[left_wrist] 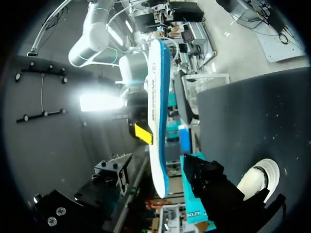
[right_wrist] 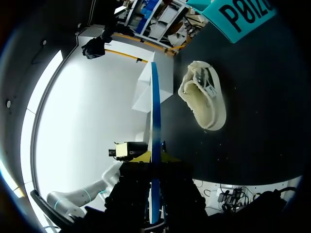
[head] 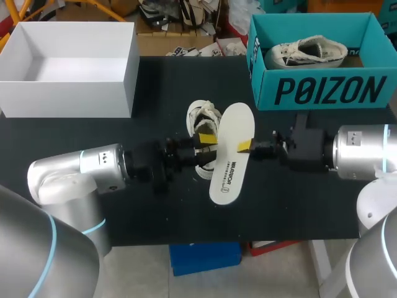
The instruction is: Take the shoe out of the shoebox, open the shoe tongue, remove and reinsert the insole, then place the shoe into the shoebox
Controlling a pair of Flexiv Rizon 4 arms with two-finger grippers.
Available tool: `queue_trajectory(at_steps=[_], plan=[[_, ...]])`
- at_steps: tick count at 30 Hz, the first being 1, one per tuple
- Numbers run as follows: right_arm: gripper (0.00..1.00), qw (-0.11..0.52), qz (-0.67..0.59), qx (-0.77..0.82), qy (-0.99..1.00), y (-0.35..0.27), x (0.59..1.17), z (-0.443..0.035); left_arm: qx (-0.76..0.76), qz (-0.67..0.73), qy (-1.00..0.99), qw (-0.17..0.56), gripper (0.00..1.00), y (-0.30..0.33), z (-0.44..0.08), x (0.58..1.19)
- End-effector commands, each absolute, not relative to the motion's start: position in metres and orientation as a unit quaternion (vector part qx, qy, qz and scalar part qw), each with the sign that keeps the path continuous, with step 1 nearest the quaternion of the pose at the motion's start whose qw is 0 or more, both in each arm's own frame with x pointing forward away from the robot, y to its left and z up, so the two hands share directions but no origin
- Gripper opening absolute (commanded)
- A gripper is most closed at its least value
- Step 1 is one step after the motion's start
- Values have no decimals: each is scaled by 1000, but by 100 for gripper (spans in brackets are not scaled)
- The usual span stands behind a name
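My right gripper (head: 245, 147) holds the white insole (head: 232, 155) above the middle of the black table, shut on its edge. In the right wrist view the insole (right_wrist: 154, 107) stands edge-on, its blue rim pinched between the yellow tips of that gripper (right_wrist: 153, 158). My left gripper (head: 206, 146) is open just left of the insole. In the left wrist view its black fingers (left_wrist: 214, 187) stand wide apart around the insole's (left_wrist: 156, 97) near end without touching it. The white shoe (head: 201, 115) lies on the table under and behind the left gripper, partly hidden.
The teal shoebox (head: 322, 90) stands at the back right with a second white shoe (head: 307, 53) in it. A white open box (head: 68, 93) stands at the back left. The table's front edge runs close below both arms.
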State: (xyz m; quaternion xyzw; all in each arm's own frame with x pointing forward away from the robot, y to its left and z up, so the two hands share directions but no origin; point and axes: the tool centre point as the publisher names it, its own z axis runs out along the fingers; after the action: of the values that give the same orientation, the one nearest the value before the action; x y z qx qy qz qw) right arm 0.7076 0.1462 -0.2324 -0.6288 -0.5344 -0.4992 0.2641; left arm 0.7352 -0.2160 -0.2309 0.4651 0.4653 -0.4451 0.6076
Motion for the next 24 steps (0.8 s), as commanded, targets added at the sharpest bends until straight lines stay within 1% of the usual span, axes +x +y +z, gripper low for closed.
queue_trajectory(at_steps=[1,5,15,17,19,21,22,24], plan=[[0,264,-498,-630,-534,146,706,-232,467,-446,464,607,31,-226,-234,741],[0,265,-498,-629,-535,146,706,-233,467,-449,460,607,33,-231,-232,742],[0,266,-498,-629,-534,147,707,-234,475,-459,445,605,29,-239,-227,736],[0,266,-497,-630,-534,147,706,-234,474,-462,445,603,27,-239,-228,736],[0,266,-497,-630,-534,148,706,-234,476,-466,445,599,19,-240,-229,734],[0,267,-495,-631,-534,149,706,-235,480,-467,443,596,5,-241,-230,732],[0,267,-495,-631,-534,149,706,-235,480,-468,443,595,0,-242,-230,732],[0,267,-495,-632,-534,150,707,-235,483,-470,440,594,0,-242,-231,730]])
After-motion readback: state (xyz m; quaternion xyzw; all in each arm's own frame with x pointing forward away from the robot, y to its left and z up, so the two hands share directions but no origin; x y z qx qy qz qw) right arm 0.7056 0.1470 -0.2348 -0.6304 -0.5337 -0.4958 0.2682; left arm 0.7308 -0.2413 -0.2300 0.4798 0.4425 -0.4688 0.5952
